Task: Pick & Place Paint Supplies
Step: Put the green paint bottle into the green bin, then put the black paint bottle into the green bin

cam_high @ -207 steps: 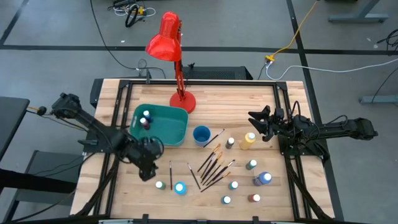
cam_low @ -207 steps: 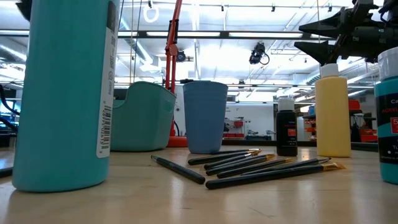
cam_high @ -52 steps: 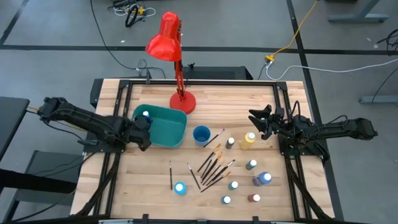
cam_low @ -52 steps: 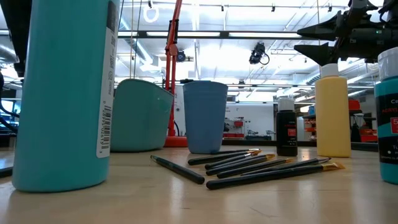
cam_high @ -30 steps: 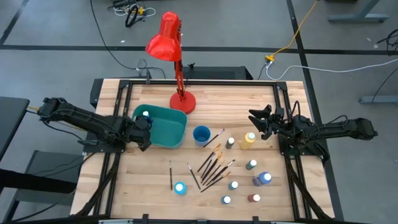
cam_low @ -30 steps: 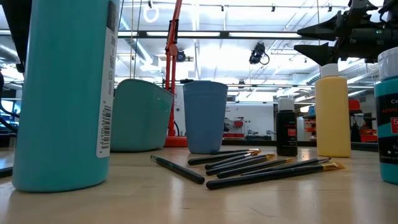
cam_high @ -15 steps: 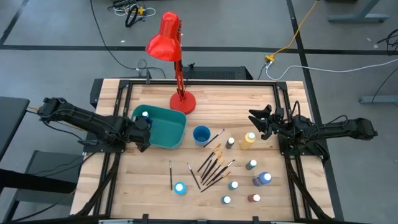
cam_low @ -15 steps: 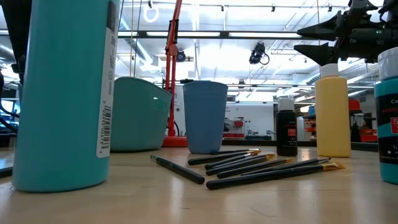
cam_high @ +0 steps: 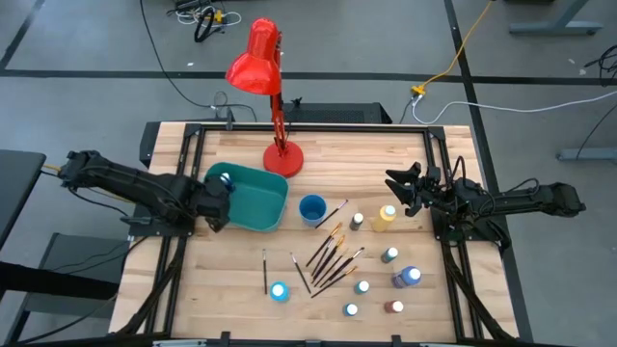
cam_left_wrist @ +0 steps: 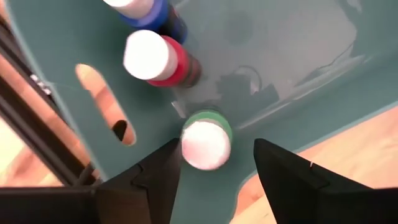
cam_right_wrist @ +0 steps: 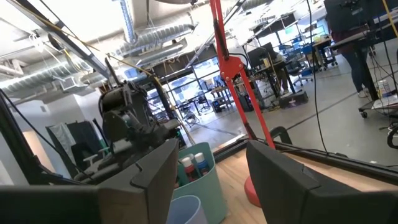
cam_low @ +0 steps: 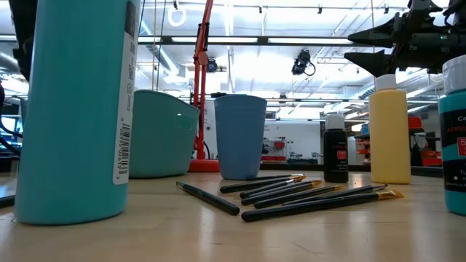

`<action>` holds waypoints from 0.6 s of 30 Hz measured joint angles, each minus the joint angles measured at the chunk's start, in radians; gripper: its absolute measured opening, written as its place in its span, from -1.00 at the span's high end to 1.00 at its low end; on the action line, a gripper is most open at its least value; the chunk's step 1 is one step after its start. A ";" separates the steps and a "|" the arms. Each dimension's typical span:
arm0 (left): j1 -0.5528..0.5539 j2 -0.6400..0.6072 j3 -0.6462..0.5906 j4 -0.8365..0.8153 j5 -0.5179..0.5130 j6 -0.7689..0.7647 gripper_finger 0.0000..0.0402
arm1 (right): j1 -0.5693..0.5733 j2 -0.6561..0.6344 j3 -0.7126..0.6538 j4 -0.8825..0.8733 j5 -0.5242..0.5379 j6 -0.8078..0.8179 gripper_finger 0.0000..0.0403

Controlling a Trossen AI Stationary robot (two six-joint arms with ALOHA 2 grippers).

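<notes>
green bottle dropped in bin

my left gripper (cam_left_wrist: 211,163) is closing at the teal bin's (cam_high: 265,204) left wall; the green-labelled paint bottle (cam_left_wrist: 206,140) now stands free inside beside red and blue ones. right gripper (cam_high: 397,188) waits open above the yellow bottle (cam_high: 385,218); brushes (cam_high: 330,258) remain

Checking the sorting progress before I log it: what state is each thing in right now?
Left end effector: closing, over the bin's left end.
Green bottle: between its fingers, inside the bin, not gripped.
Teal bin: flat on the table, holding red and blue bottles.
Right end effector: open, hovering above the yellow bottle.
Brushes: lying loose on the table.
Blue cup: upright.
</notes>
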 joint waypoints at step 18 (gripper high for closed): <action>0.000 0.000 0.239 0.008 -0.102 0.046 0.13 | 0.000 0.000 0.000 0.000 0.000 0.000 -0.01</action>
